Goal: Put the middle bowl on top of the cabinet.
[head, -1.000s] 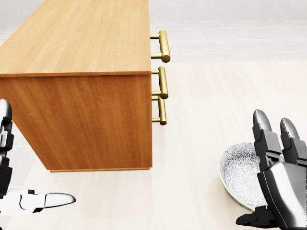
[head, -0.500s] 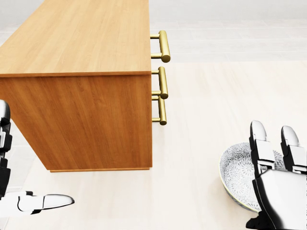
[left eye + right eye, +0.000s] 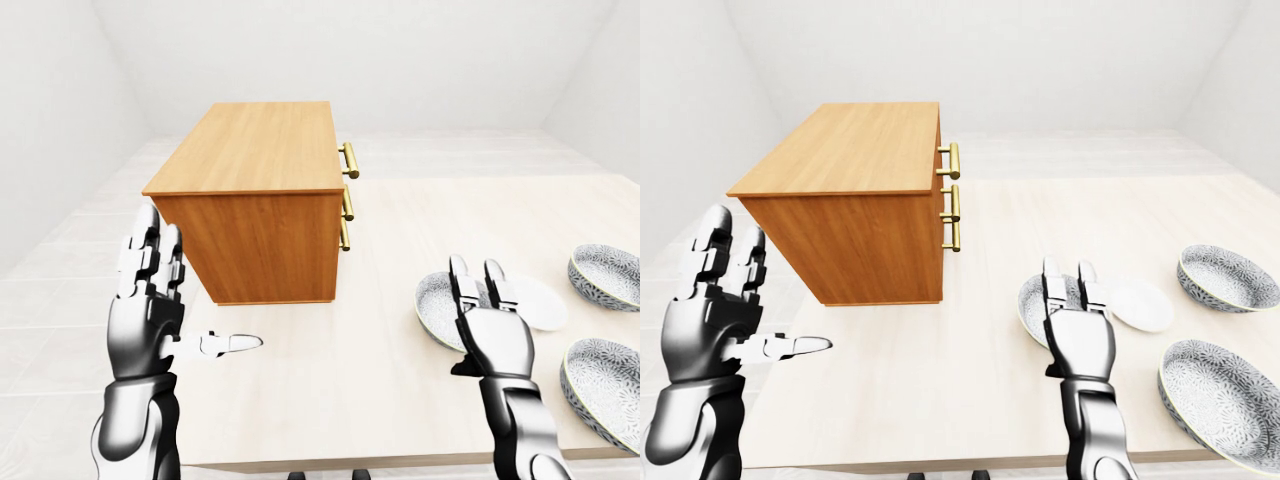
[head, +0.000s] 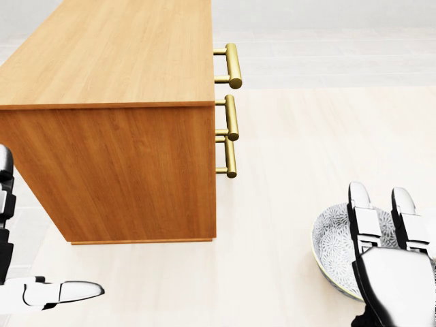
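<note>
A wooden cabinet (image 3: 258,150) with brass handles (image 3: 348,160) stands on the pale table (image 3: 370,370), left of centre in the left-eye view. Three patterned bowls lie to its right: one nearest the cabinet (image 3: 436,298), one at the upper right (image 3: 606,275), one at the lower right (image 3: 603,383). My right hand (image 3: 476,278) is open, fingers straight up, and covers the right half of the nearest bowl (image 4: 332,242). Whether it touches the bowl I cannot tell. My left hand (image 3: 185,295) is open and empty beside the cabinet's lower left corner.
A small white plate (image 3: 538,303) lies between the nearest bowl and the upper right bowl. The table's near edge (image 3: 350,462) runs along the bottom of the left-eye view. White walls and a tiled floor surround the table.
In the head view my right hand has slid down toward the bottom edge, still over the bowl. My left hand has sunk slightly. Cabinet and bowl have not moved.
</note>
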Robot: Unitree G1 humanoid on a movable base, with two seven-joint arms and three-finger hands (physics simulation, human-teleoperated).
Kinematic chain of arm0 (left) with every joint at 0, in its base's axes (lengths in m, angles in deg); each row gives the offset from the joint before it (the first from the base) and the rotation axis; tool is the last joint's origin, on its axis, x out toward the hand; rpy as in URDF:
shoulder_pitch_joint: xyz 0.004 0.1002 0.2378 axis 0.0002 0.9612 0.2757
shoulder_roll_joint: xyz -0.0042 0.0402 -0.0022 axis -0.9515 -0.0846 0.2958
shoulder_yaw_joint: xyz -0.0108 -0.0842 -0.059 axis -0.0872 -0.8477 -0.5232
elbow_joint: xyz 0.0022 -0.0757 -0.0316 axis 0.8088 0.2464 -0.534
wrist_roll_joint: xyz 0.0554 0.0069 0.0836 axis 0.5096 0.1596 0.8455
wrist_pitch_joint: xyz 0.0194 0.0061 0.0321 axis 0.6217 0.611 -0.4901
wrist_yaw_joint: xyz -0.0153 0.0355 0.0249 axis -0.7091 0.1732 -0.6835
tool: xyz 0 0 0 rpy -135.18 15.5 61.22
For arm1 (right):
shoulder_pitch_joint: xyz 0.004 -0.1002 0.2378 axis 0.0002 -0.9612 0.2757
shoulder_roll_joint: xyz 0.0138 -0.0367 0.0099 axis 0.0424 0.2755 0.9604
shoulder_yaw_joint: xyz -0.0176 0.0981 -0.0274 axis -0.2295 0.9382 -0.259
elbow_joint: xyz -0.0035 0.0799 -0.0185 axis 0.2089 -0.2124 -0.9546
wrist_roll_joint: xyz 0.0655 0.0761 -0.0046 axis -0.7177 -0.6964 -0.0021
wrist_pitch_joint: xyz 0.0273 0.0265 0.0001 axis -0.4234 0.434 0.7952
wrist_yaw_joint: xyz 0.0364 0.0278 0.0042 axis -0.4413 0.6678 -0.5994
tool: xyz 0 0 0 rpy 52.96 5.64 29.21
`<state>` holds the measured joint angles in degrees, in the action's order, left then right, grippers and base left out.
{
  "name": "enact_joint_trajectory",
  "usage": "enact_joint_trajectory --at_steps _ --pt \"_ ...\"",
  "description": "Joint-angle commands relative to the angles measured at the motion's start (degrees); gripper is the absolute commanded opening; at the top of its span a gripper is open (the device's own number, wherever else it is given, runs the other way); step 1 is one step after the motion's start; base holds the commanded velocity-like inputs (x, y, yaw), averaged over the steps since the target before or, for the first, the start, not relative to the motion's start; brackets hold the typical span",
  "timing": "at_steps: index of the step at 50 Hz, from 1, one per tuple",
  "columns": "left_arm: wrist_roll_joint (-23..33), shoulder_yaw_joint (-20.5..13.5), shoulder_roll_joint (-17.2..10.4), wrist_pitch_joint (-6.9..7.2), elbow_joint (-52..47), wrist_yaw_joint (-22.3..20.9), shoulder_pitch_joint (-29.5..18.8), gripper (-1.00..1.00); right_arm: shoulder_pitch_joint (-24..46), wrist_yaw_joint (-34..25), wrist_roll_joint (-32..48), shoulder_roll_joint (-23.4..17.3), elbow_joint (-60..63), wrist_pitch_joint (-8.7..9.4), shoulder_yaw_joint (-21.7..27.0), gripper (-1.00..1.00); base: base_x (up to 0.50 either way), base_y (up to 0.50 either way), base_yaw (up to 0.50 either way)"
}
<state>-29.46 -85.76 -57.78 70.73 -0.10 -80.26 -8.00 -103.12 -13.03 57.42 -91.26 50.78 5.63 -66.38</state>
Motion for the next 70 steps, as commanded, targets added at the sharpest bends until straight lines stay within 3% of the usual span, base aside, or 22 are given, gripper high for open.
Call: enact_joint_trajectory --at_steps 1,15,34,70 --pt "0.1 -0.1 0.0 0.0 0.7 -0.1 -0.1 1.0 1.3 1.1 1.0 -0.5 -3.2 0.46 -0.7 1.0 0.0 0.0 0.0" --pt "0.5 0.3 0.0 0.0 1.3 0.1 -0.1 1.0 3.1 3.0 -0.1 -1.7 -8.4 1.58 -1.2 1.0 0.0 0.0 0.0" --pt "-0.2 -0.8 -0.5 0.0 1.7 -0.2 -0.4 1.0 5.8 4.4 -0.9 -3.0 -14.1 4.55 -2.9 1.0 0.0 0.0 0.0" --pt "-0.2 -0.8 -0.1 0.0 2.8 -0.1 -0.2 1.0 4.1 6.7 -1.2 -3.3 -15.5 4.79 -4.3 1.0 0.0 0.0 0.0"
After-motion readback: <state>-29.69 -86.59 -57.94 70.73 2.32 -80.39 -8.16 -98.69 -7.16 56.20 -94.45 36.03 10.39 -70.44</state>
